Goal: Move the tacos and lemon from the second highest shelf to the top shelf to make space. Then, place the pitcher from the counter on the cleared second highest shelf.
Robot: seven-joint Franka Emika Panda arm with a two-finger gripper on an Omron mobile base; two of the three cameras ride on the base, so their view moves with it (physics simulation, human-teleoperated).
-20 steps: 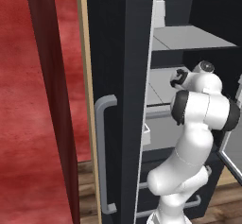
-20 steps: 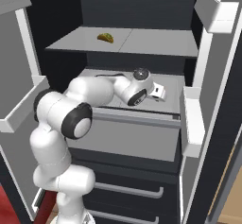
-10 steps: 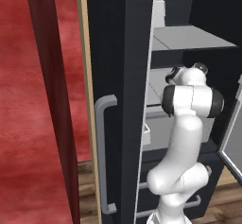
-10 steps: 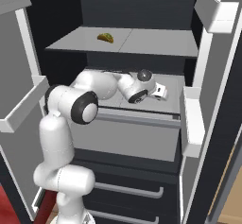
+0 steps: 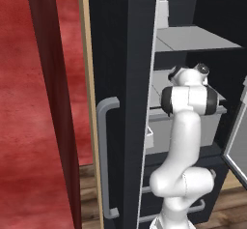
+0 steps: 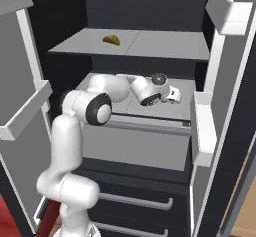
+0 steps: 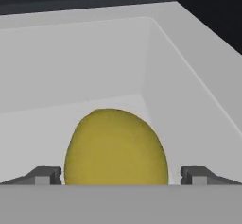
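Note:
The dull-yellow lemon lies on the pale grey second highest shelf, close to its right back corner. My gripper is open, one dark finger tip on each side of the lemon and neither pressing on it. From the right base camera my hand reaches low over that shelf, toward its right side. A taco rests on the top shelf, left of the middle. The pitcher and the counter are out of view.
The fridge stands open, with door bins at the left and right. Drawers sit below the shelves. A dark door with a grey handle flanks my arm, and a red wall lies to the left.
My elbow has swung up and in toward the shelf, and the hand has slid a little to the right along it. The jaws have stayed open.

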